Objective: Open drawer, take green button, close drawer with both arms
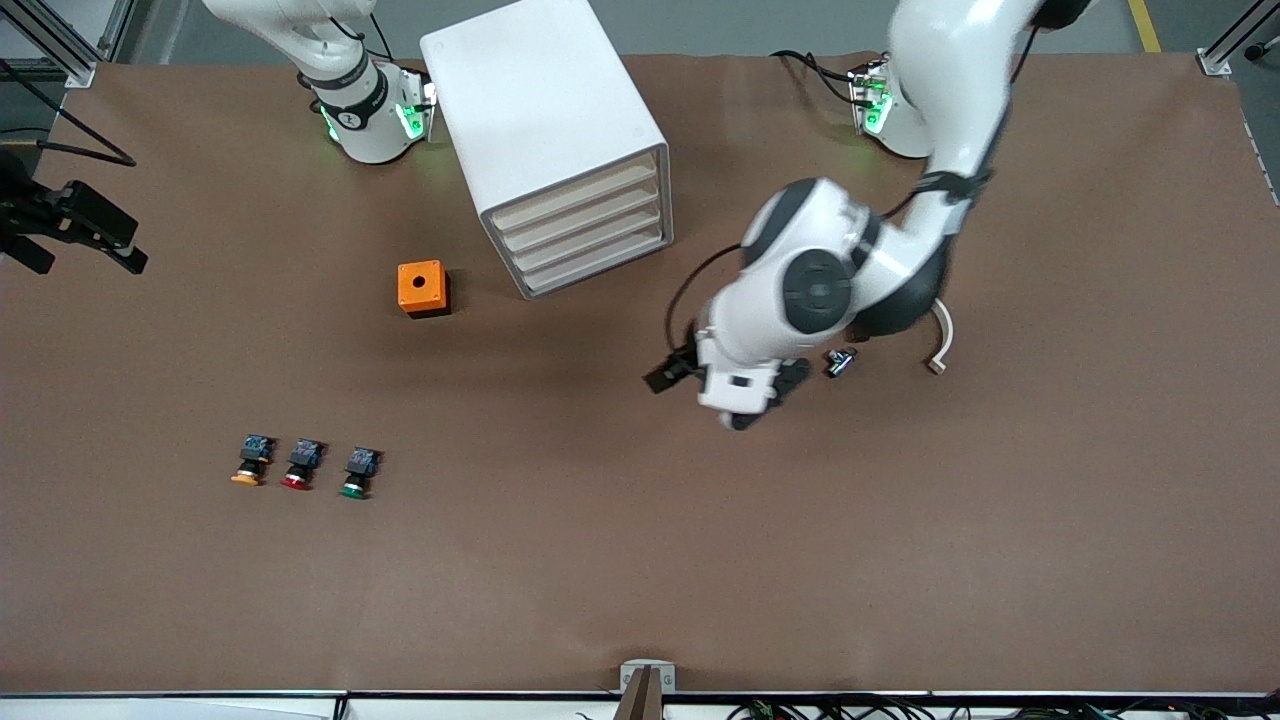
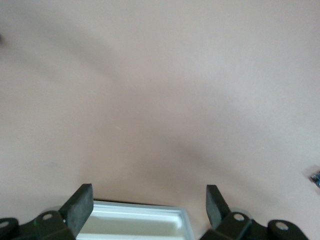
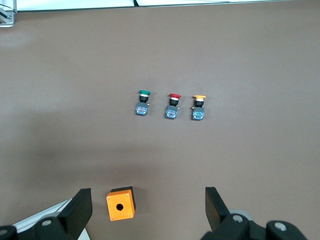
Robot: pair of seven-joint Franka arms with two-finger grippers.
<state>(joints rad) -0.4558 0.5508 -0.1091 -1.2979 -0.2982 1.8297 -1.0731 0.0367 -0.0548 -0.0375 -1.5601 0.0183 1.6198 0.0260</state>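
The white cabinet (image 1: 545, 110) stands near the robots' bases. All four cream drawer fronts look flush, the lower drawer (image 1: 597, 265) among them. The green-capped button (image 1: 356, 473) lies on the table nearer to the front camera, toward the right arm's end, last in a row of three. It also shows in the right wrist view (image 3: 143, 101). My left gripper (image 1: 738, 402) hangs open and empty over bare table, nearer the front camera than the cabinet. In the left wrist view (image 2: 148, 192) a white rimmed edge (image 2: 135, 220) shows between its fingers. My right gripper (image 3: 147, 196) is open and empty, high up, at the left edge of the front view.
An orange box (image 1: 423, 288) with a round hole stands beside the cabinet and shows in the right wrist view (image 3: 120, 204). Red-capped (image 1: 300, 466) and orange-capped (image 1: 250, 462) buttons lie beside the green one. A small dark part (image 1: 840, 362) and a white curved piece (image 1: 940, 345) lie by the left arm.
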